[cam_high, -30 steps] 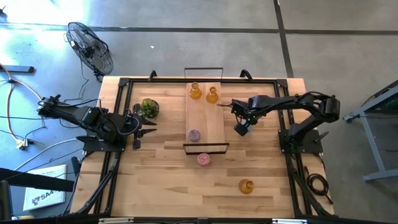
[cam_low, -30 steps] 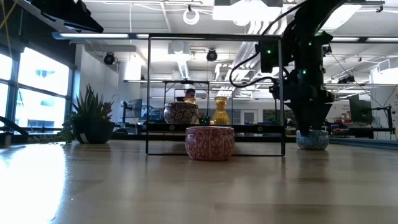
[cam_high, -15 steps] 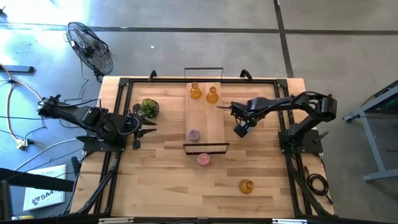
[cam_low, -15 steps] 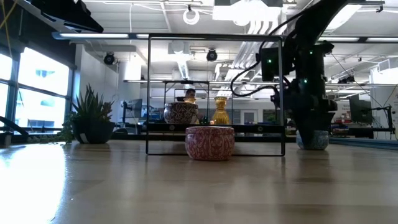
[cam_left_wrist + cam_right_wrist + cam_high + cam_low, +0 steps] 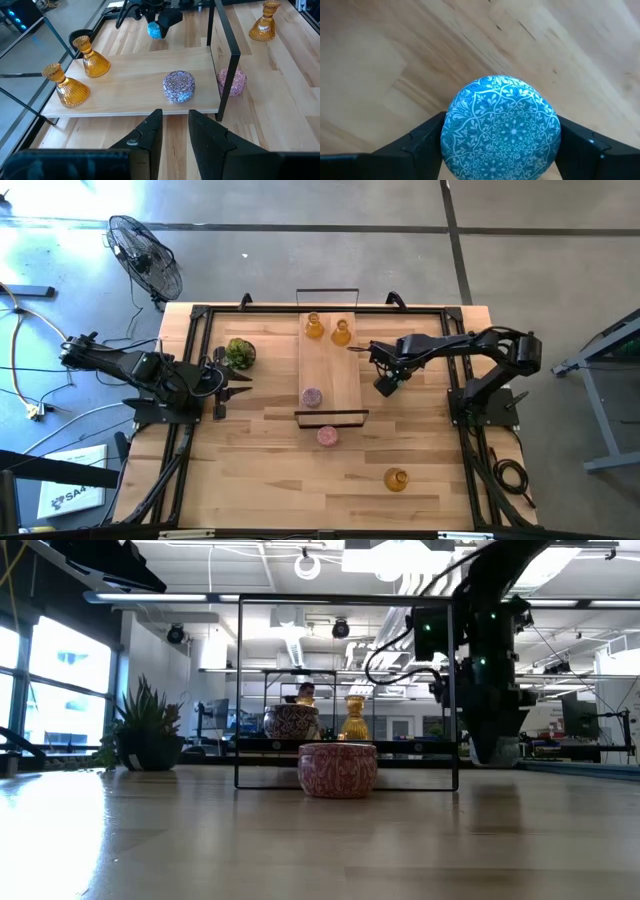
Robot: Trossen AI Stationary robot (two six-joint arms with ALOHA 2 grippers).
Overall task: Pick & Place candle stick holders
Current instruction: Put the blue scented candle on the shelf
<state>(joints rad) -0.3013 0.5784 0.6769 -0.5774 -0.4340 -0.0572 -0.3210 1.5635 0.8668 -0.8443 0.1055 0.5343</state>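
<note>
Blue candle holder (image 5: pixel 501 127) is sitting between the right gripper's (image 5: pixel 499 142) fingers, squeezed tight, right of middle in the high view.

The right arm reaches from its base toward the wooden tray (image 5: pixel 328 370), its right gripper (image 5: pixel 383 385) just beside the tray's right edge — fingers (image 5: pixel 422 142) clamped on the light-blue holder (image 5: pixel 501 126), lifted off the table. The left arm sits folded, well left of the tray — left gripper (image 5: pixel 174 131) slightly parted, pointing toward it.
</note>
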